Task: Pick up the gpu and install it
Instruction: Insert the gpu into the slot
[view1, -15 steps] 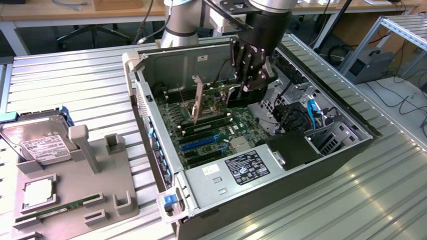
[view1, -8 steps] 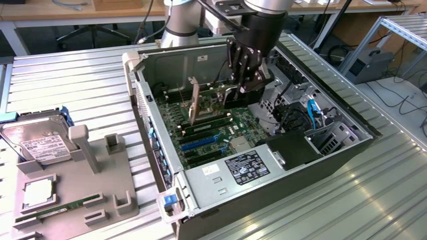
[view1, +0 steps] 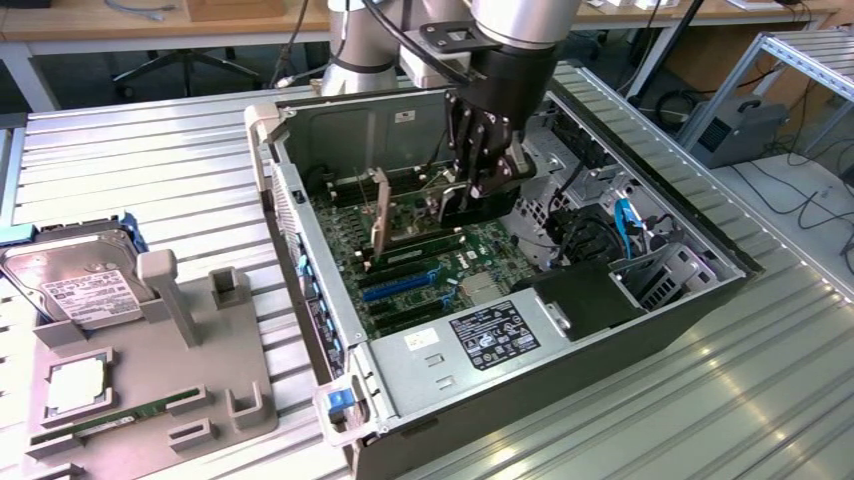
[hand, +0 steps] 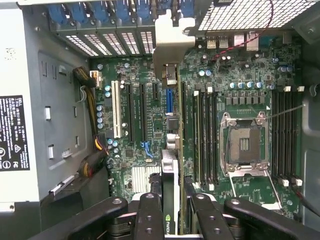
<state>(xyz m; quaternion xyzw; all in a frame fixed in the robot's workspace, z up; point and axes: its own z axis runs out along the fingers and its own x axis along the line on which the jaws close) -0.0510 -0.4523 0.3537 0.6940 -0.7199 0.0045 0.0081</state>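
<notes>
Claw (view1: 462, 192) grips gpu (hand: 170, 175) on edge, bracket pointing toward rear of case (view1: 286, 205).

Surface (view1: 160, 160): a silvery metal top of ribbed, slotted rails ran across the scene.
Computer case (view1: 627, 380): it lay on its side, open face up, towards the exterior view's right.
Grey holder (view1: 200, 350): a flat moulded tray sat just beside the case, at the exterior view's left.
</notes>
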